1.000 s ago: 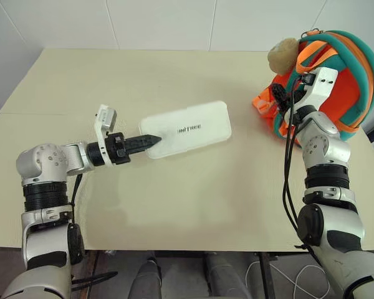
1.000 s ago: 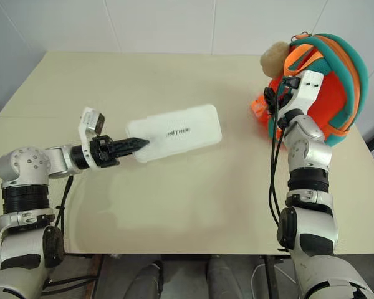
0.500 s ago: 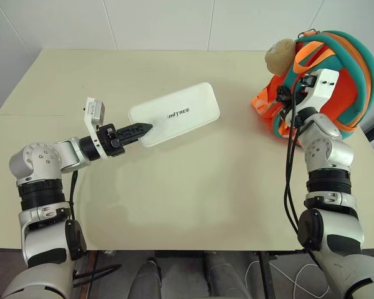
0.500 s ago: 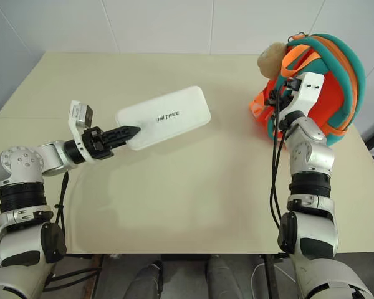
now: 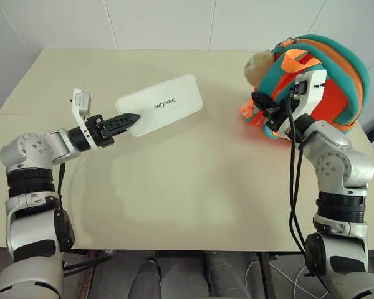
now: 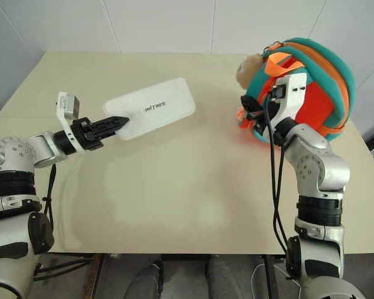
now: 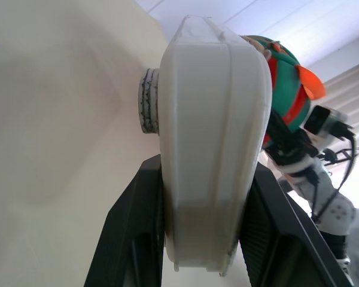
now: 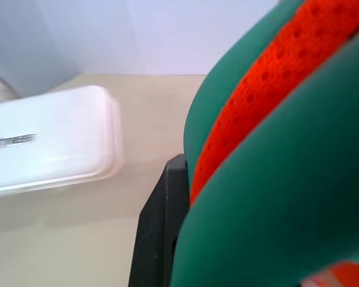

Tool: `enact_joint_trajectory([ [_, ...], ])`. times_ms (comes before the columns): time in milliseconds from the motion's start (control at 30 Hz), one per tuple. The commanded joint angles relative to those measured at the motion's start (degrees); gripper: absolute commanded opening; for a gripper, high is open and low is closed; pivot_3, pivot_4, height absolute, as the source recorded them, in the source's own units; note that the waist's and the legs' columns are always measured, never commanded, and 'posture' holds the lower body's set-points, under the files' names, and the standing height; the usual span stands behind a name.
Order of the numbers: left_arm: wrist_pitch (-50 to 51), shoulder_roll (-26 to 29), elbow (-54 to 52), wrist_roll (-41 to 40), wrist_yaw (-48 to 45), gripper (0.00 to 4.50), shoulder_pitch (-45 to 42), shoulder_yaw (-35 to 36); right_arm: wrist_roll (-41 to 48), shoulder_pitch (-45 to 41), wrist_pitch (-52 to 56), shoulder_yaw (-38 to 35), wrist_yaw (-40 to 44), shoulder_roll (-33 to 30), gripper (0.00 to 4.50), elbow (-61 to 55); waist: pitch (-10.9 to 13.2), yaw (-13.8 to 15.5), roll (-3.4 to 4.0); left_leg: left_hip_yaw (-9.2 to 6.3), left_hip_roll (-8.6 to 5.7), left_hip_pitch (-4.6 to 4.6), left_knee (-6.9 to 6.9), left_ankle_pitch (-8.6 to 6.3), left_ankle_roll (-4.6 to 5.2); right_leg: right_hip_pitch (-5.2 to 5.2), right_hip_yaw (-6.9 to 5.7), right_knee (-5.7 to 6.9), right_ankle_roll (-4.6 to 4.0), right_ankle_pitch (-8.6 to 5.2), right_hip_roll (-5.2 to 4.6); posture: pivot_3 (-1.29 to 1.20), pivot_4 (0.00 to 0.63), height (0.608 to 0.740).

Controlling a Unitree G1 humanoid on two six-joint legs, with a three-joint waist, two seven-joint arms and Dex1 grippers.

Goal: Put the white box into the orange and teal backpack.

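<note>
My left gripper (image 5: 128, 118) is shut on the near end of the white box (image 5: 163, 109), a flat white case with dark lettering. It holds the box above the left half of the table, long side pointing toward the backpack. In the left wrist view the box (image 7: 208, 131) sits clamped between both black fingers (image 7: 136, 236). The orange and teal backpack (image 5: 338, 80) stands at the table's right side, its beige plush charm (image 5: 257, 65) facing the middle. My right gripper (image 5: 264, 107) is shut on the backpack's teal and orange edging (image 8: 269, 155), beside one black finger (image 8: 160, 233).
The beige table (image 5: 193, 187) has open surface between the box and the backpack. Its front edge runs close below my arms, and a white tiled wall stands behind the far edge. A black cable (image 5: 293, 174) hangs along my right forearm.
My right gripper has closed on the backpack's edge and drawn it leftward, toward the table's middle. The left gripper has carried the box a little farther left and away.
</note>
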Motion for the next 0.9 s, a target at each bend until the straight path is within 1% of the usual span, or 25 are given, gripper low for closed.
enact_joint_trajectory([
  [33,-3.09,1.82,2.04,1.18,-3.05,1.26,-3.17,-0.34,7.85,-0.73,6.32,-2.62,-1.43,-1.52,0.0,-9.49,0.0,0.04,0.0,0.0,0.0,-0.02,-0.01,0.0,0.0,-0.04,-0.01,0.0,-0.01,-0.01,0.0,0.0,0.15,0.74],
  [133,-5.39,2.72,5.69,2.97,-4.85,1.26,-4.85,-1.17,14.52,-0.66,12.35,-4.17,-3.08,-3.0,0.0,-14.21,0.0,0.19,0.0,-0.01,0.0,-0.08,-0.01,0.0,0.0,-0.08,-0.02,-0.01,-0.03,-0.02,-0.01,0.0,0.15,0.74],
  [200,-7.03,3.14,8.31,4.17,-6.01,1.26,-6.09,-1.76,19.19,0.06,15.85,-4.49,-2.92,-5.06,0.0,-17.59,0.0,0.23,0.0,-0.01,0.0,-0.14,-0.01,0.0,0.0,-0.15,-0.02,-0.01,-0.05,-0.03,-0.01,0.0,0.15,0.74],
  [333,-10.3,3.5,13.63,6.59,-8.17,1.26,-8.63,-2.85,29.36,3.3,19.26,-4.82,-1.38,-9.47,0.0,-23.22,0.0,0.33,0.0,-0.04,0.01,-0.51,-0.02,0.0,0.01,-0.54,-0.06,0.02,-0.08,-0.05,-0.01,0.0,0.15,0.74],
  [400,-11.85,3.72,16.09,7.81,-9.28,1.26,-9.89,-3.28,34.08,5.05,19.74,-4.97,-1.96,-11.41,0.0,-25.33,0.0,0.37,0.0,-0.07,0.01,-0.78,0.01,0.02,0.03,-0.74,-0.12,0.04,-0.08,-0.05,-0.01,0.0,0.15,0.74],
  [600,-15.74,4.01,22.09,11.34,-12.65,1.26,-13.48,-4.44,46.18,7.97,17.86,-4.76,-2.85,-18.42,0.0,-27.67,0.0,0.38,-0.01,-0.09,0.0,-0.83,0.04,0.03,0.06,-0.75,-0.15,0.03,-0.08,-0.06,-0.02,0.0,0.15,0.74],
  [900,-19.7,3.77,26.31,14.98,-17.27,1.26,-16.67,-5.25,56.37,11.34,15.21,-3.9,0.56,-29.16,0.0,-29.53,0.0,0.44,-0.01,-0.11,0.0,-0.83,0.07,0.07,0.12,-0.74,-0.17,0.06,-0.07,-0.06,-0.01,0.0,0.15,0.74],
])
